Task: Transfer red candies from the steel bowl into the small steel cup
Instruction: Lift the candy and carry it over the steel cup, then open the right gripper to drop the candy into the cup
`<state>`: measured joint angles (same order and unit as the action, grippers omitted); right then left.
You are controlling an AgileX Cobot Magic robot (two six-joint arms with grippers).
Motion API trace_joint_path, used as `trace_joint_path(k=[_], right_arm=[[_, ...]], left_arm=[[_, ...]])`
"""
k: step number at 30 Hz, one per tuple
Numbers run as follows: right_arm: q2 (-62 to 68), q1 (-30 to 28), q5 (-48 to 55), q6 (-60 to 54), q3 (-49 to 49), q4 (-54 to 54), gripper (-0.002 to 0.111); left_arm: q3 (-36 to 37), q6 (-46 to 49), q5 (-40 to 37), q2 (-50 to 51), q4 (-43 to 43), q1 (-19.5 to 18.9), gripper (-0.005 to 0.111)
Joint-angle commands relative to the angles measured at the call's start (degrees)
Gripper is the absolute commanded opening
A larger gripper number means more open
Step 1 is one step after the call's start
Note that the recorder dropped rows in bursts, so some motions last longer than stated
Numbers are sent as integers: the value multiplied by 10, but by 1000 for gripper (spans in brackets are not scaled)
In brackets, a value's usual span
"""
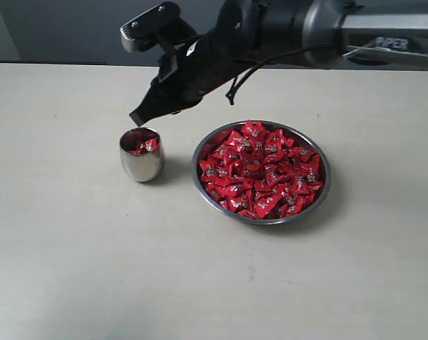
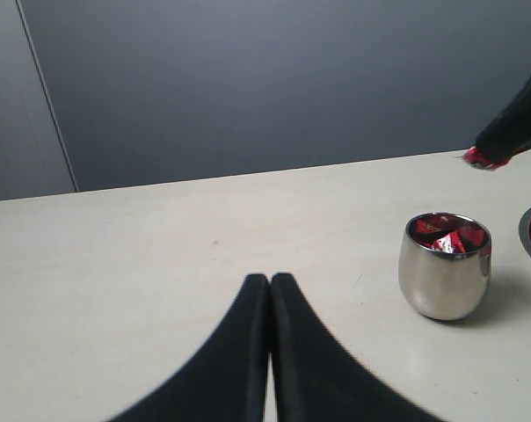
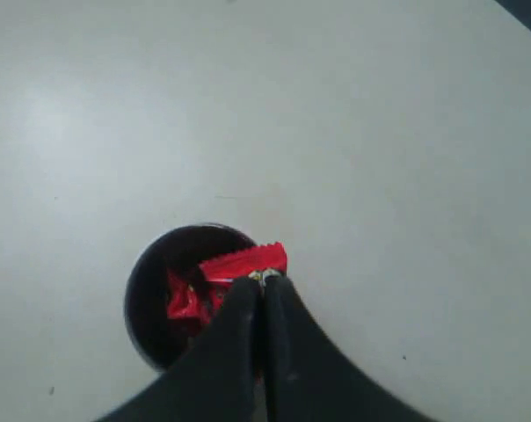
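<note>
One red candy [image 3: 243, 261] hangs over the small steel cup [image 1: 142, 159], near its rim, pinched by one end in the right jaws. Release should drop it straight in. The steel bowl [image 1: 265, 222] stands alongside on the bench [image 1: 72, 269]. The left jaws are together, idle and farther off.

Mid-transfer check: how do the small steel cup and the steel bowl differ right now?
The small steel cup is narrow and taller than wide; the steel bowl is wide and shallow. The cup holds only a few red candies; the bowl is heaped with them. The right tool pinches a red candy over the cup, not over the bowl. Both are shiny steel, upright on the table, standing apart.
</note>
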<state>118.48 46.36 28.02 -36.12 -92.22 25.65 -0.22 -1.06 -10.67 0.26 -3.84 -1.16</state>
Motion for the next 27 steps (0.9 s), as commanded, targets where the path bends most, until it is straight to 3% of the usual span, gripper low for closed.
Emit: trace_joint_path(k=[1, 5, 18, 23, 25, 27], right_arm=[[51, 17, 27, -3, -60, 3, -1], [97, 28, 67, -2, -103, -3, -1], [103, 28, 81, 12, -105, -48, 1], [99, 28, 71, 16, -109, -48, 42], [91, 28, 71, 17, -110, -49, 50], [80, 28, 72, 24, -110, -59, 50]], left_arm=[[2, -1, 3, -3, -1, 2, 0], [2, -1, 3, -3, -1, 2, 0], [2, -1, 3, -3, -1, 2, 0], [2, -1, 3, -3, -1, 2, 0], [2, -1, 3, -3, -1, 2, 0], [2, -1, 3, -3, -1, 2, 0]])
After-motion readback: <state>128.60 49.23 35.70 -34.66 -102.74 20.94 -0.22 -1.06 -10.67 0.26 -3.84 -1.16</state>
